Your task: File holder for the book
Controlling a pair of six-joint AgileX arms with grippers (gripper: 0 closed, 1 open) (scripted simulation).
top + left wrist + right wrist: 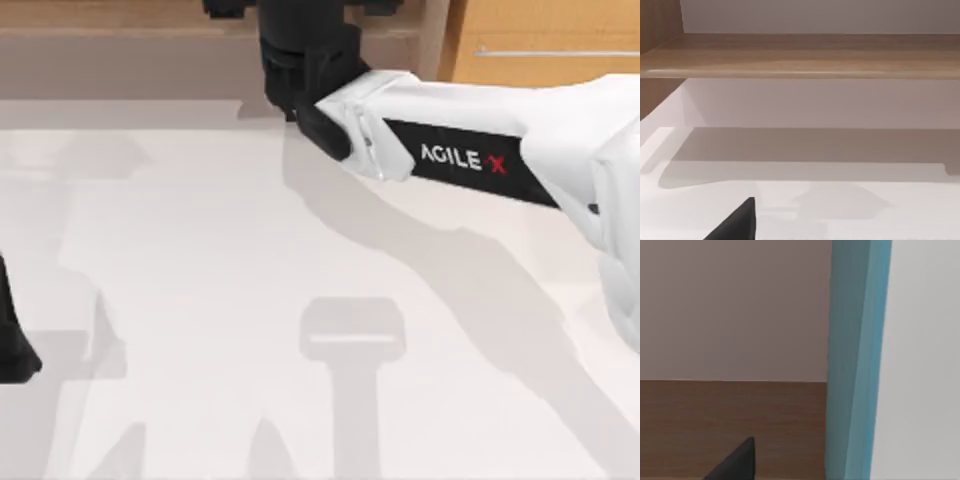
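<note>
Book [855,360] upright just beside right fingers [737,462]; finger state: cannot tell.

White right arm [560,130], black band – AGILEX lettering, red X

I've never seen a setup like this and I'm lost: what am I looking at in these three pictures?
This is a simulated pair of AgileX robot arms at a plain white table.

The top picture looks down from above. The white right arm with a black band reaches across toward the far edge, its dark wrist end near the wooden furniture. The black left arm sits at the table's left edge.

The other two pictures come from small cameras on each wrist. The left one faces a wooden ledge over the table. The right one shows the thin teal-blue book close up, probably held, though the grip itself isn't visible.
</note>
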